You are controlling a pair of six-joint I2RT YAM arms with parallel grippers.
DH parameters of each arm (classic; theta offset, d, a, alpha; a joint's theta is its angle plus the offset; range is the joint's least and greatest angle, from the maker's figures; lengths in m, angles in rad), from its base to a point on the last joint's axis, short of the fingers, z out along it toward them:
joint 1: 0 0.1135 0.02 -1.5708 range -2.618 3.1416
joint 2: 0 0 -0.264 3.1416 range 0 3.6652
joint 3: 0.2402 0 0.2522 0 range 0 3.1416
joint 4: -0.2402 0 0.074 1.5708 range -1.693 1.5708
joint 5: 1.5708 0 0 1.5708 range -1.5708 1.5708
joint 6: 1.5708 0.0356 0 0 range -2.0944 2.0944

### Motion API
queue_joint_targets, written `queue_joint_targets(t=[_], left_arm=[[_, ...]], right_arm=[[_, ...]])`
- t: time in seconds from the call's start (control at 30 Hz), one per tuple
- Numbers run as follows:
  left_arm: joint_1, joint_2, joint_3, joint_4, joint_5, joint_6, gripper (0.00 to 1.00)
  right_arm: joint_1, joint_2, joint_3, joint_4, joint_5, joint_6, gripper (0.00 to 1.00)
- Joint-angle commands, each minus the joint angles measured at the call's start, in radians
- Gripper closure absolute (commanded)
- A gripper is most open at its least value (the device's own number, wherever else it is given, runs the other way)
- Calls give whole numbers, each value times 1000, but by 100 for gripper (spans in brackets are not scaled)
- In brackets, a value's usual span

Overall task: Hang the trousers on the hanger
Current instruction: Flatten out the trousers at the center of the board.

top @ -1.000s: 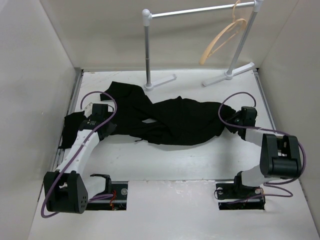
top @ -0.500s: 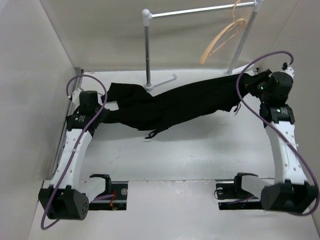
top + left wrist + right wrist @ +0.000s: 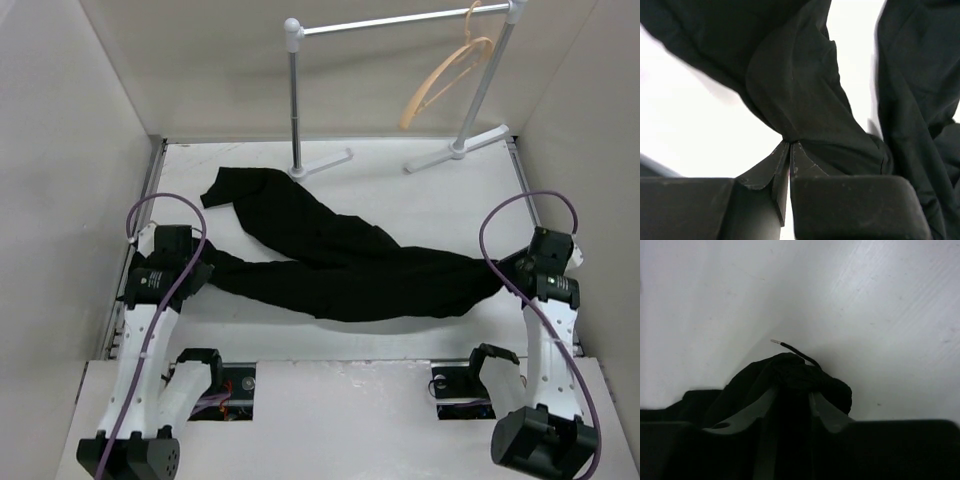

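Pinched shut on a bunched fold at one end of the trousers [image 3: 340, 275] with the left gripper [image 3: 791, 142]. Grasped at the other end with the right gripper [image 3: 792, 385], dark cloth wadded between its fingers. Spread left to right across the tabletop [image 3: 400, 200], with one leg trailing back toward the foot of the white rack [image 3: 295, 100]. Lowered since half a second ago from a taut, raised span and pulled nearer, with both arms drawn back. Well apart from the hanger [image 3: 445, 82], hooked on the rack's rail at far right.
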Motion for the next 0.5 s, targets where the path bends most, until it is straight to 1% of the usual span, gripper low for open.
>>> queue_joint_targets(t=[0.0, 0.07, 0.13, 0.2, 0.27, 0.37, 0.4, 0.43, 0.47], left_arm=[[-29, -84, 27, -130, -43, -12, 98], [-31, -121, 19, -205, -31, -10, 96], [-23, -144, 10, -286, -12, 2, 94], [-26, -166, -2, -381, 0, 10, 89], [-26, -178, 5, -453, -7, 14, 79], [-21, -178, 65, -467, -26, 18, 63], [-23, -163, 95, -442, -30, 19, 59], [-29, -140, 123, -405, -35, 18, 58], [-35, -109, 139, -350, -35, 11, 58]], right_arm=[[55, -61, 24, -34, 54, -12, 65], [133, -77, 9, -30, 48, -55, 48], [170, -86, 21, -56, 54, -85, 37], [190, -91, 70, -105, 103, -105, 30], [227, -98, 109, -143, 181, -107, 26], [292, -100, 133, -133, 239, -112, 24], [304, -82, 135, -120, 235, -116, 25], [310, -66, 136, -111, 220, -118, 29], [316, -55, 135, -96, 201, -115, 37]])
